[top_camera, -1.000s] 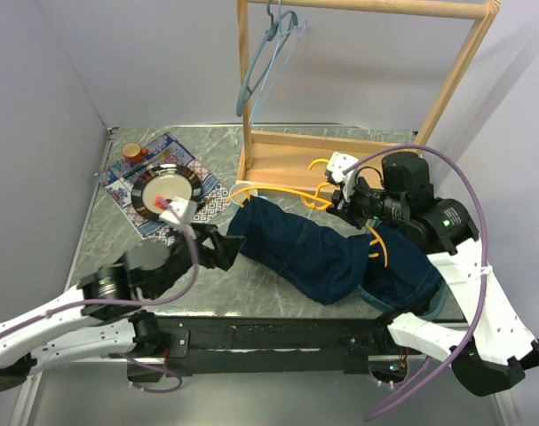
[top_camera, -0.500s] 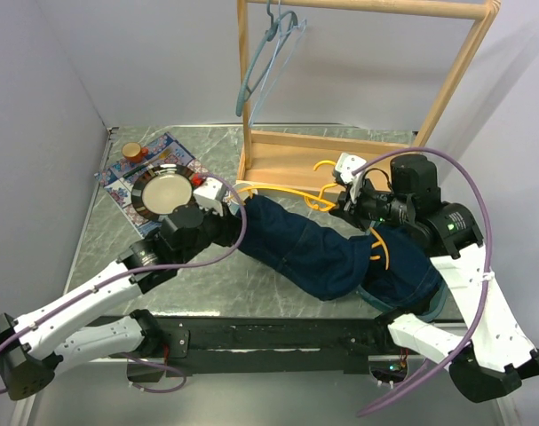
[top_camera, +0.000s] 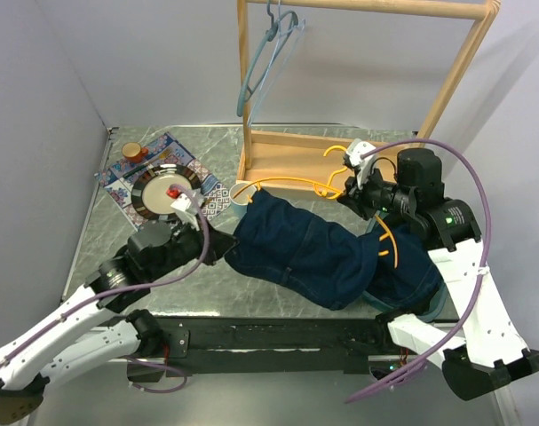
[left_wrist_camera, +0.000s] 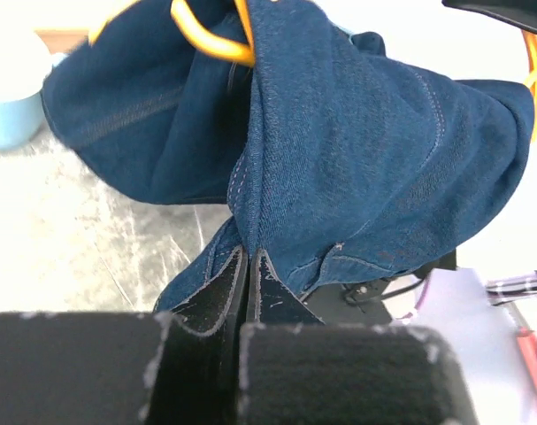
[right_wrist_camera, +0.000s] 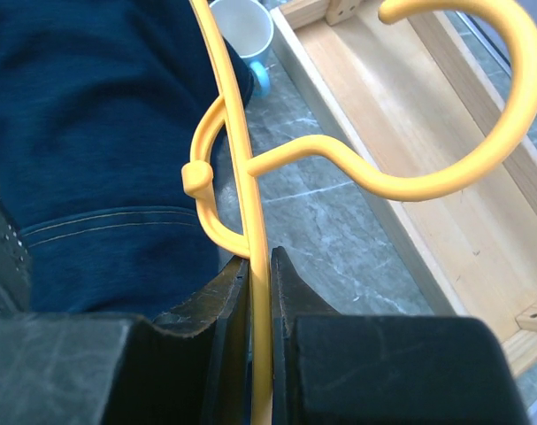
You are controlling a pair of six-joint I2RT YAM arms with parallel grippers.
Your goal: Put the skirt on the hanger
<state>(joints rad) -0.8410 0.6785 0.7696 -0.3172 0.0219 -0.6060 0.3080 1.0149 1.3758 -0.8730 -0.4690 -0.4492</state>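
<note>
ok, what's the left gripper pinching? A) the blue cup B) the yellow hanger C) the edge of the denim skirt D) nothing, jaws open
C: in its wrist view the left gripper is shut on a fold of the skirt; the yellow hanger is in the right gripper.

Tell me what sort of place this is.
Probably a robotics lab test cell: the left arm and right arm are mounted at a marble-patterned table, boxed in by plain grey walls, with a small wooden clothes rack.
</note>
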